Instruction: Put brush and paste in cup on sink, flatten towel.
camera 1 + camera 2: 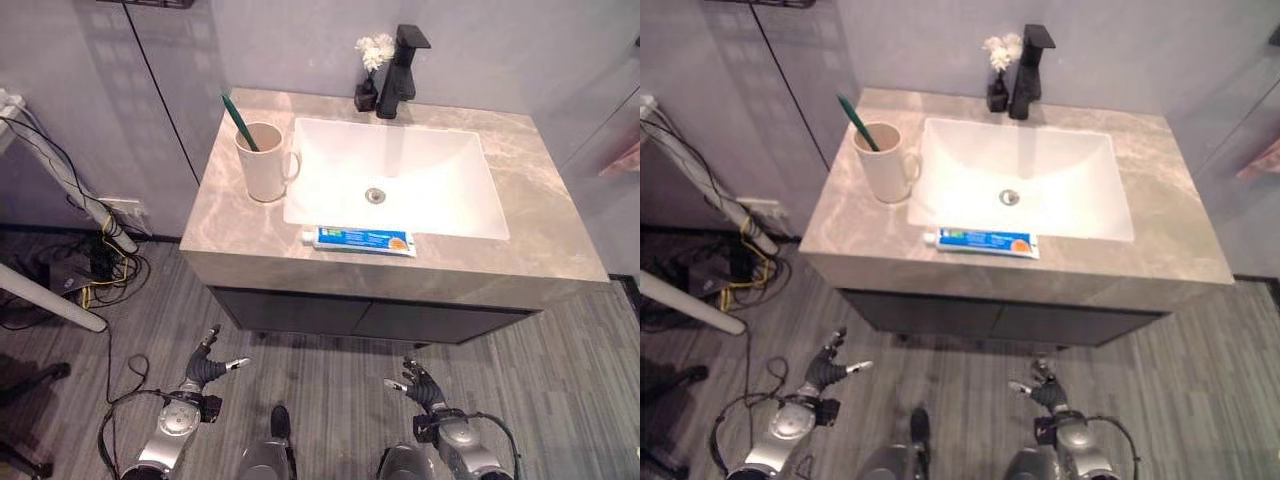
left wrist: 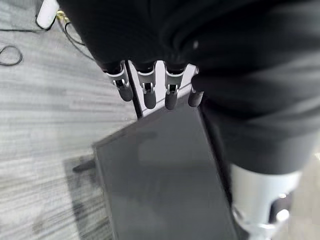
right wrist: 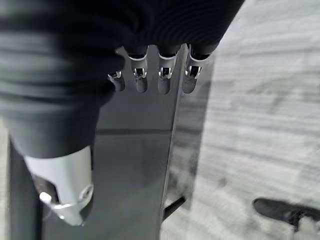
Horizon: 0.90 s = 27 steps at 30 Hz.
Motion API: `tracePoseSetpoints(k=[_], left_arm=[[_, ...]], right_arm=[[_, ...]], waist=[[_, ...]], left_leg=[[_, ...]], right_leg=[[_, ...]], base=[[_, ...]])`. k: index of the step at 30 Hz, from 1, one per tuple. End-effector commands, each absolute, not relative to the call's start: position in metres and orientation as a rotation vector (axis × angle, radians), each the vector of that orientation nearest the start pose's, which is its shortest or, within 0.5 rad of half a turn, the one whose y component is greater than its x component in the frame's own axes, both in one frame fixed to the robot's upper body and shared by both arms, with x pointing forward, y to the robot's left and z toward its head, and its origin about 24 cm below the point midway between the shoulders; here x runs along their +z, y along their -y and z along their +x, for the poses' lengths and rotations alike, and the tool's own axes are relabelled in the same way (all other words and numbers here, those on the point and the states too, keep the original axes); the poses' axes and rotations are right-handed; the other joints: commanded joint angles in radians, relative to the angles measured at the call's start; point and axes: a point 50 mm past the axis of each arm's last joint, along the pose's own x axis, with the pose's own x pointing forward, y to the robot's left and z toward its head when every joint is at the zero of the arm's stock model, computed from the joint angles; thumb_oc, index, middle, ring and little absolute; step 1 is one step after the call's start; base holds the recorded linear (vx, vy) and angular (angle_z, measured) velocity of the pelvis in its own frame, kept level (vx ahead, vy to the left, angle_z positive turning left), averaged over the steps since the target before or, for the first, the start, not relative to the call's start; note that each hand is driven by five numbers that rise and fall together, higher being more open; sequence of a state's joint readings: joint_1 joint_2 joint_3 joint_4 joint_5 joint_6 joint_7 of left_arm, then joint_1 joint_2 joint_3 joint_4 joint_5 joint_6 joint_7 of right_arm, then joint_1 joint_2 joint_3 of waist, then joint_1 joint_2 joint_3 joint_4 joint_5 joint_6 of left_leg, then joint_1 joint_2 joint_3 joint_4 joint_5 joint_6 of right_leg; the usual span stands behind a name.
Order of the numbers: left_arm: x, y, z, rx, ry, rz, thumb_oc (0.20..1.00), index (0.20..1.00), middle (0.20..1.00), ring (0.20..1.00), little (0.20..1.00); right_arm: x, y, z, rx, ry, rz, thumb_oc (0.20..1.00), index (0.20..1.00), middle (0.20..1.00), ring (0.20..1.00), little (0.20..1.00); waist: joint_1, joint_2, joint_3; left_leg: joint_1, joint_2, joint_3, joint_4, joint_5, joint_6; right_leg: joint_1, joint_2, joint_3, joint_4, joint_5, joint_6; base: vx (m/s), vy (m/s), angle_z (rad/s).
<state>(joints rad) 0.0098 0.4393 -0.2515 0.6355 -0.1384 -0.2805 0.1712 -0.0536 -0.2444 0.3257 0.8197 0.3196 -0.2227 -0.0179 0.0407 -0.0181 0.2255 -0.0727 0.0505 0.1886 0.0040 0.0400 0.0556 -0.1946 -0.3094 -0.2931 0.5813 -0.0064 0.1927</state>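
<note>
At the bottom of the frame the left hand (image 1: 208,368) and right hand (image 1: 422,384) hang low over the floor, fingers relaxed and holding nothing. Above them, at frame centre, the toothpaste tube (image 1: 360,240) lies on the tabletop (image 1: 540,215) edge, just before the basin (image 1: 400,175). Left of the basin, the cup (image 1: 262,162) holds the green brush (image 1: 238,117). I see a pink towel at the right edge. A clumsy grasp could nudge the tube off the front edge.
</note>
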Motion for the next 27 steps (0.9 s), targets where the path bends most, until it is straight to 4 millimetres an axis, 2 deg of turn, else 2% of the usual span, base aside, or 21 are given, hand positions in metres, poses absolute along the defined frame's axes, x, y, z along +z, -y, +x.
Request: tracePoseSetpoints(k=[1,3,4,5,6,9,15,17,19,21,22,25,26,27], left_arm=[[-0.054,-0.238,0.205,0.008,-0.327,0.436,1.000,1.000,1.000,1.000,1.000],[-0.055,-0.238,0.203,-0.012,-0.332,0.458,1.000,1.000,1.000,1.000,1.000],[-0.057,-0.237,0.202,-0.020,-0.341,0.460,1.000,1.000,1.000,1.000,1.000],[-0.057,-0.236,0.201,-0.026,-0.341,0.462,1.000,1.000,1.000,1.000,1.000],[-0.058,-0.235,0.203,-0.040,-0.336,0.481,1.000,1.000,1.000,1.000,1.000],[-0.061,-0.229,0.197,-0.075,-0.345,0.470,1.000,1.000,1.000,1.000,1.000],[-0.053,-0.224,0.193,-0.145,-0.299,0.483,1.000,1.000,1.000,1.000,1.000],[-0.035,-0.226,0.187,-0.219,-0.218,0.524,1.000,1.000,1.000,1.000,1.000],[-0.029,-0.230,0.184,-0.232,-0.197,0.543,1.000,1.000,1.000,1.000,1.000],[0.000,-0.238,0.185,-0.294,-0.060,0.697,1.000,1.000,1.000,1.000,1.000],[0.000,-0.238,0.185,-0.293,-0.060,0.697,1.000,1.000,1.000,1.000,1.000],[0.028,-0.243,0.182,-0.325,0.066,0.804,1.000,1.000,1.000,1.000,1.000],[0.046,-0.244,0.180,-0.315,0.160,0.849,1.000,1.000,1.000,1.000,1.000],[0.054,-0.245,0.179,-0.306,0.195,0.866,1.000,1.000,1.000,1.000,1.000]], right_arm=[[-0.088,0.190,0.208,0.063,-0.504,-0.091,1.000,1.000,1.000,1.000,1.000],[-0.088,0.192,0.208,0.059,-0.500,-0.093,1.000,1.000,1.000,1.000,1.000],[-0.088,0.194,0.208,0.055,-0.500,-0.098,1.000,1.000,1.000,1.000,1.000],[-0.087,0.196,0.208,0.046,-0.498,-0.094,1.000,1.000,1.000,1.000,1.000],[-0.086,0.199,0.209,0.044,-0.493,-0.109,1.000,1.000,1.000,1.000,1.000],[-0.095,0.202,0.201,0.021,-0.545,-0.090,1.000,1.000,1.000,1.000,1.000],[-0.091,0.214,0.206,0.005,-0.541,-0.115,1.000,1.000,1.000,1.000,1.000],[-0.094,0.228,0.204,-0.035,-0.569,-0.135,1.000,1.000,1.000,1.000,1.000],[-0.096,0.232,0.203,-0.059,-0.581,-0.119,1.000,1.000,1.000,1.000,1.000],[-0.106,0.240,0.194,-0.133,-0.651,-0.082,1.000,1.000,1.000,1.000,1.000],[-0.106,0.240,0.194,-0.133,-0.651,-0.082,1.000,1.000,1.000,1.000,1.000],[-0.114,0.248,0.185,-0.144,-0.719,-0.157,1.000,1.000,1.000,1.000,1.000],[-0.119,0.256,0.172,-0.138,-0.767,-0.238,1.000,1.000,1.000,1.000,1.000],[-0.121,0.259,0.166,-0.136,-0.790,-0.253,1.000,1.000,1.000,1.000,1.000]], waist=[[0.000,-0.002,-0.019],[-0.002,-0.006,-0.019],[-0.006,-0.007,-0.024],[-0.010,-0.011,-0.025],[-0.017,-0.018,-0.024],[-0.002,-0.046,-0.043],[0.012,-0.048,-0.069],[0.036,-0.046,-0.072],[0.045,-0.046,-0.071],[0.077,-0.040,-0.062],[0.076,-0.041,-0.063],[0.110,-0.029,-0.054],[0.127,-0.022,-0.055],[0.129,-0.020,-0.058]], left_leg=[[-0.038,-0.031,-0.003,0.038,0.002,-0.041],[-0.021,-0.028,-0.004,0.023,0.000,-0.055],[-0.018,-0.021,-0.009,0.018,-0.003,-0.064],[-0.014,-0.018,-0.020,0.021,-0.010,-0.072],[-0.012,-0.017,-0.037,0.035,-0.034,-0.076],[-0.002,-0.031,-0.027,0.056,-0.047,-0.080],[0.004,-0.019,-0.035,0.042,-0.040,-0.099],[0.004,-0.002,-0.043,0.037,-0.036,-0.115],[0.001,0.004,-0.050,0.037,-0.034,-0.120],[-0.010,0.018,-0.069,0.038,-0.030,-0.132],[-0.011,0.018,-0.070,0.038,-0.029,-0.132],[-0.021,0.025,-0.097,0.044,-0.029,-0.144],[-0.027,0.027,-0.117,0.043,-0.026,-0.149],[-0.028,0.027,-0.124,0.044,-0.026,-0.151]], right_leg=[[0.066,0.020,-0.126,-0.147,0.104,-0.010],[0.052,0.034,-0.112,-0.278,0.106,-0.008],[0.041,0.031,-0.091,-0.357,0.127,0.000],[0.037,0.027,-0.061,-0.422,0.150,0.010],[0.044,0.038,0.007,-0.502,0.147,0.016],[0.100,0.041,-0.019,-0.540,0.197,0.029],[0.146,0.065,-0.060,-0.602,0.183,0.023],[0.164,0.079,-0.081,-0.621,0.162,0.019],[0.168,0.085,-0.088,-0.626,0.154,0.016],[0.175,0.093,-0.110,-0.634,0.141,0.013],[0.174,0.092,-0.110,-0.634,0.141,0.013],[0.183,0.100,-0.130,-0.629,0.124,0.011],[0.190,0.101,-0.151,-0.625,0.113,0.009],[0.192,0.100,-0.157,-0.620,0.108,0.009]], base=[[0.17,0.060,-0.32],[0.13,-0.051,-0.24],[0.16,-0.128,0.02],[0.20,-0.171,0.01],[0.18,-0.123,0.12],[0.15,-0.068,0.38],[0.08,-0.063,-0.04],[0.07,-0.112,0.10],[0.03,-0.101,0.09],[0.01,-0.125,0.12],[0.00,-0.086,0.05],[0.03,-0.097,0.31],[0.05,-0.116,0.31],[0.06,-0.091,0.27]])
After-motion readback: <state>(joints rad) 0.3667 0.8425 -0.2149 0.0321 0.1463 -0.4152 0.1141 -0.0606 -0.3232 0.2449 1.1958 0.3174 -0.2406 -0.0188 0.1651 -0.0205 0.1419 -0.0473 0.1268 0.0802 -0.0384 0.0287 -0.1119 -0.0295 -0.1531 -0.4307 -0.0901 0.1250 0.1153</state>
